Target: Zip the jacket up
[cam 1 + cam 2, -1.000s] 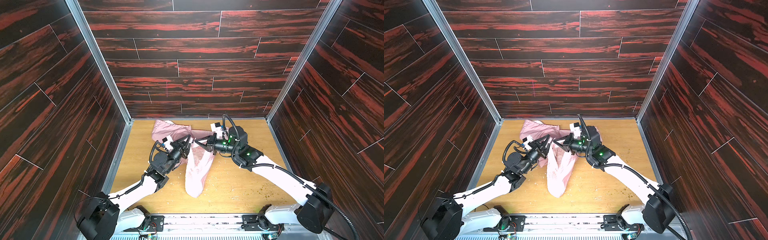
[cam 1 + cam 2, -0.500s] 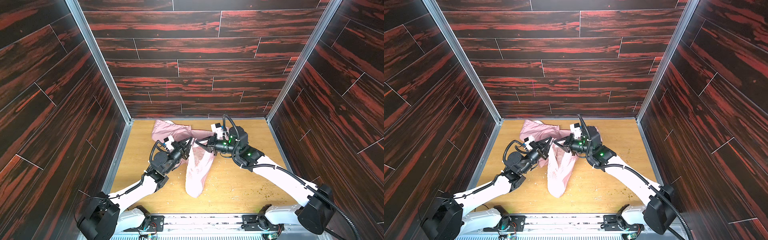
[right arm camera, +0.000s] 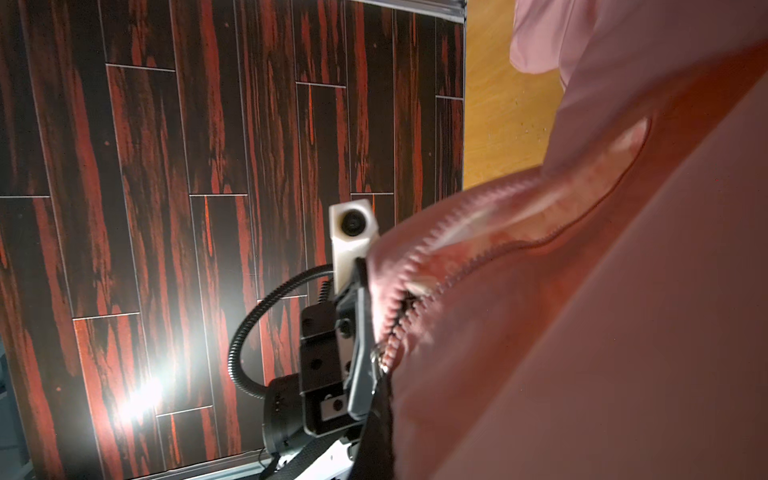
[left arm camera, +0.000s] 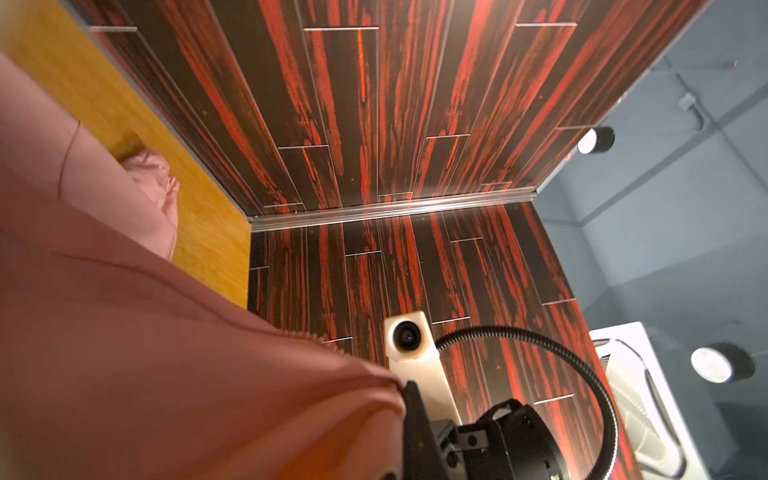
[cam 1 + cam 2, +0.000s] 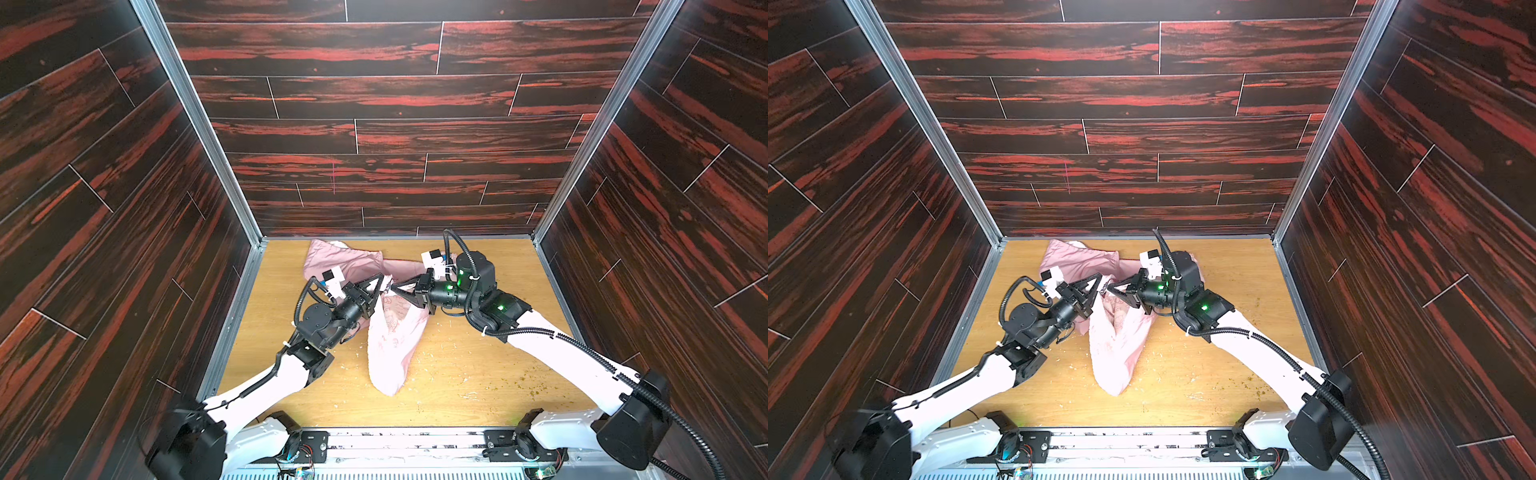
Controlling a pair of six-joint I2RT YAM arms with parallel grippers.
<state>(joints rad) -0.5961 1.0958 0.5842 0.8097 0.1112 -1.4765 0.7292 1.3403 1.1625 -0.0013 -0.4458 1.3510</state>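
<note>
Two pinches meet almost tip to tip above the desk (image 5: 478, 374). The left tool (image 5: 382, 281) and the right tool (image 5: 395, 286) are each clenched on the jacket (image 5: 390, 345), and a ridge of pink cloth is raised between them. Below the tools the garment hangs and trails down onto the desk toward the arm bases. Its paler patterned lining (image 5: 1115, 320) faces up there, so the front looks largely open. Behind the tools the rest lies bunched on the desk, near the rear wall.

Grips this close make sense for a zipper. I judge that one tool anchors the cloth while the other is placed to work the slider, and that lifting the fabric keeps the track taut and clear of the desk.

The right wrist view shows the zipper teeth (image 3: 415, 253) as two rows that spread apart just past the left tool. A small metal ring (image 3: 376, 358) rests against that tool's finger. It is probably the slider pull, though I cannot tell whether the tool has the pull itself or only the cloth beside it.

In the left wrist view the right tool's dark finger (image 4: 415, 415) bites the edge of the jacket, and the fabric is drawn tight up to it. That fits the anchoring role.

Most of the zipping seems yet to be done.
</note>
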